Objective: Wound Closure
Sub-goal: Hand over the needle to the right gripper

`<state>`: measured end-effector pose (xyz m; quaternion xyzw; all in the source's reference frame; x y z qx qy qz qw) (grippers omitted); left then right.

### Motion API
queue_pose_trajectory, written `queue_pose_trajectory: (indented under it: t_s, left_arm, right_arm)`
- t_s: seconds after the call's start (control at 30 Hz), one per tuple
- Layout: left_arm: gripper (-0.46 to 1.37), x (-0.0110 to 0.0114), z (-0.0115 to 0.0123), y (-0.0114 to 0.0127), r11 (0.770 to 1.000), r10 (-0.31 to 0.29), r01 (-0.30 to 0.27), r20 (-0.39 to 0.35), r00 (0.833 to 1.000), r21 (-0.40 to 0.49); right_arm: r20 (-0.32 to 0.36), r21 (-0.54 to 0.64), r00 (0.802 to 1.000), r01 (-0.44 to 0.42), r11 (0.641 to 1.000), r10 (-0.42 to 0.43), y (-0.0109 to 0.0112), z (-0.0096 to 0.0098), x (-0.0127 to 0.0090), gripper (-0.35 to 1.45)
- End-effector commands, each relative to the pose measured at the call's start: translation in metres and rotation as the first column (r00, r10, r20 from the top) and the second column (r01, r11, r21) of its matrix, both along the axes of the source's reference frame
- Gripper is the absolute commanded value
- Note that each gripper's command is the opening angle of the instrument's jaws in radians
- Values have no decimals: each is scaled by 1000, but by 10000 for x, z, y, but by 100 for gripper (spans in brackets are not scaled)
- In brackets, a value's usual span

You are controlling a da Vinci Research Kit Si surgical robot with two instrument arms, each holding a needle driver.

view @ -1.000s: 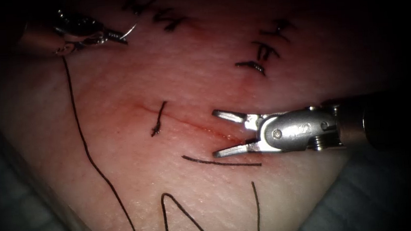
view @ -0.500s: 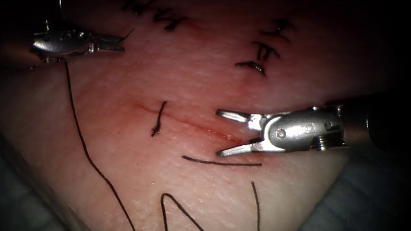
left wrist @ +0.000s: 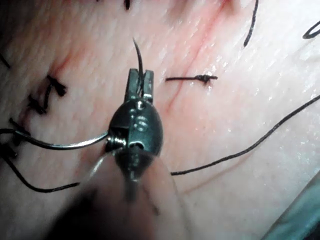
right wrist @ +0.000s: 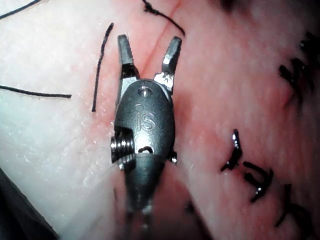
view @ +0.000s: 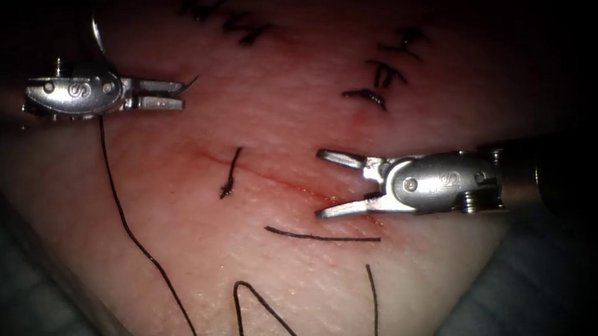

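In the endoscope view my left tool (view: pixel 181 92) hovers over the tissue (view: pixel 418 265), up and left of the cut (view: pixel 282 182). Its jaws are shut on the curved needle (view: pixel 97 33) close to the pointed end, and the tip pokes past the jaw tips. The needle is out of the tissue. In the left wrist view the needle (left wrist: pixel 60 146) arcs away from the left tool (left wrist: pixel 139 75). Black thread (view: pixel 126 226) trails down from this tool. My right tool (view: pixel 319 185) stands open astride the cut's right end and holds nothing; in its wrist view the right tool (right wrist: pixel 148 41) is spread the same way.
A tied stitch with a knot (view: pixel 229 174) crosses the cut's left part. A loose cut piece of thread (view: pixel 321 236) lies just below the right tool. Thread loops (view: pixel 252 298) lie near the bottom edge. Older stitches (view: pixel 377 78) sit at the upper right. Red fluid (view: pixel 315 191) lines the cut.
My left tool has turned at the wrist and moved down in the picture, with the needle still in its jaws. The right tool has shifted slightly right, still open.
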<state>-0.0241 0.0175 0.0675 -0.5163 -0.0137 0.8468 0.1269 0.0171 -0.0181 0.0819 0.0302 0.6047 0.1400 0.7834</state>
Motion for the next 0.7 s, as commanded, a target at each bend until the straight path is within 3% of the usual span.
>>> queue_pose_trajectory:
  t_s: [0.03, 0.47, 0.7]
  left_arm:
    - [-35, -3, -3, -2, 1000, 16, -16, 3, 1000, -12]
    - [-35, -44, -47, -49, 986, 145, -138, 70, 987, -97]
    - [-35, -74, -61, -65, 952, 248, -225, 90, 965, -208]
  right_arm:
    - [0, 13, 1000, 1, 1000, -1, 0, 1, 0, 85]
    - [3, 70, 1000, 5, 998, -5, 10, 1, -11, 84]
    - [6, 96, 1000, -2, 995, 1, 16, 4, -14, 84]
